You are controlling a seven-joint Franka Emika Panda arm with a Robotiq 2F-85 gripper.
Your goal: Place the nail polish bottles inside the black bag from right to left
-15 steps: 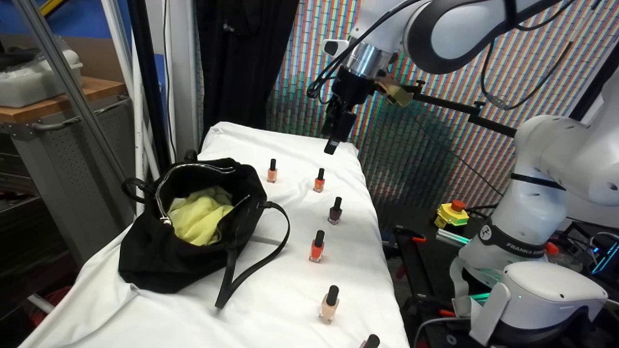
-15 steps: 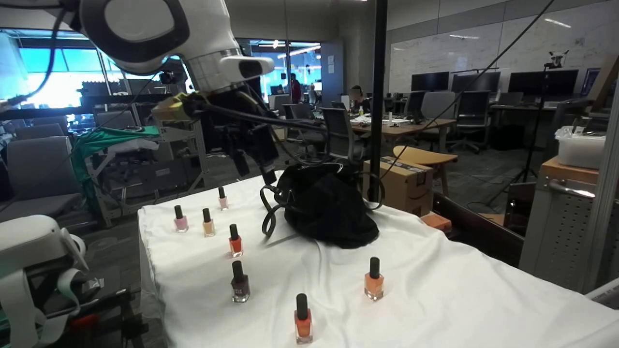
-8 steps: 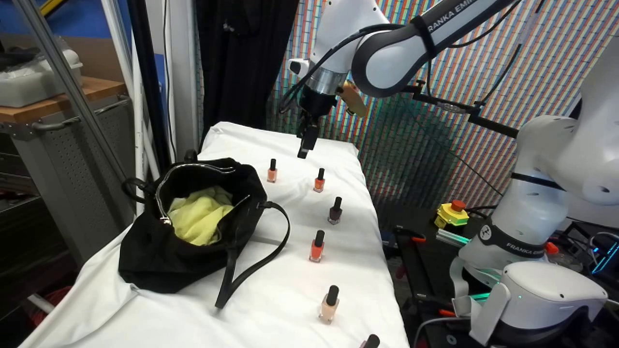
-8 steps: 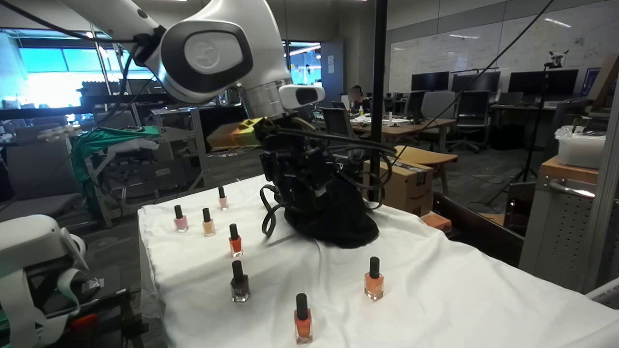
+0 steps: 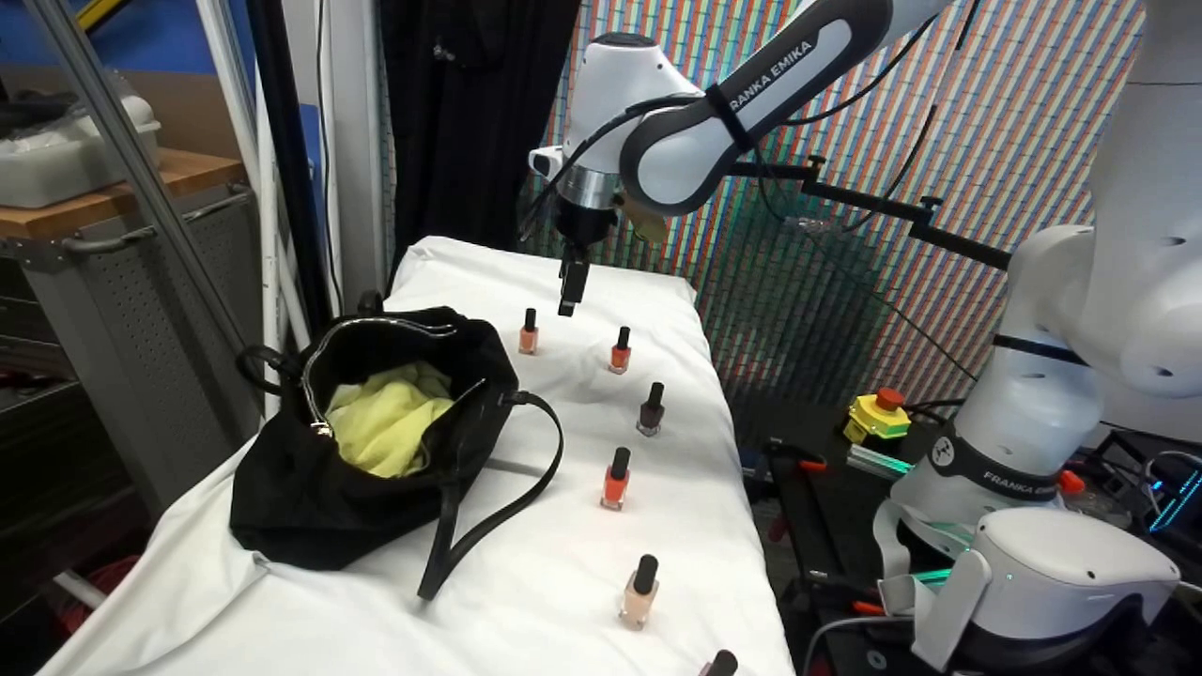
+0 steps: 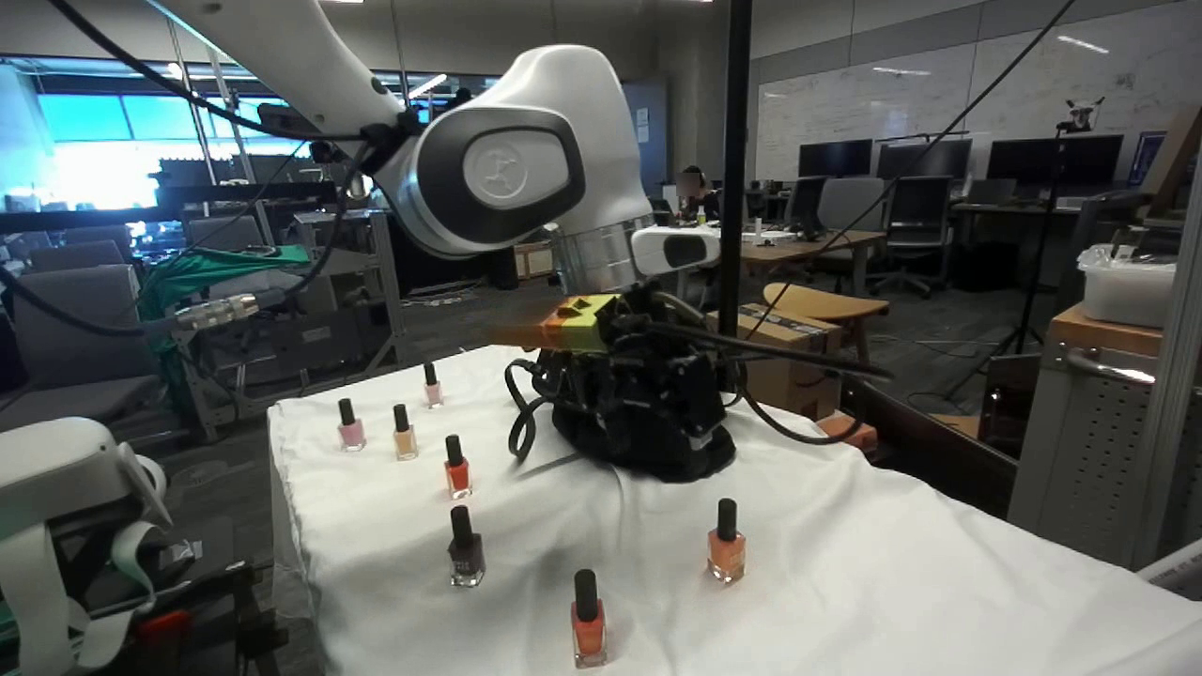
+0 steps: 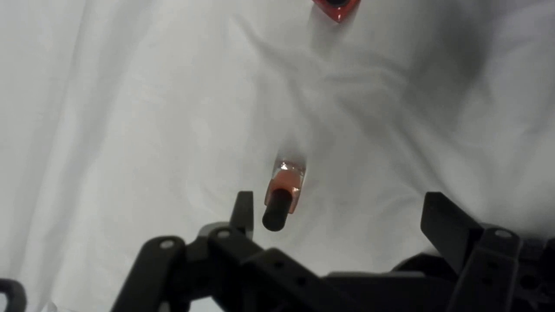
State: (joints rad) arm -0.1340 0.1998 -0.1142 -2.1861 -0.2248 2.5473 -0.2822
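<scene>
peach nail polish bottle (image 7: 284, 193) | upright, below fingers (image 7: 451, 229), nearer one in wrist view | fingers spread wide

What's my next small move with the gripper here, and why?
Probably slide the gripper sideways to centre the light-orange nail polish bottle between its open jaws before lowering: in the wrist view, the black cap shows much closer to one finger than to the other, so descending now might bump it.

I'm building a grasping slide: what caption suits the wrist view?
An orange polish bottle on white cloth shows between the open fingers; a red bottle is cropped at top.
</scene>
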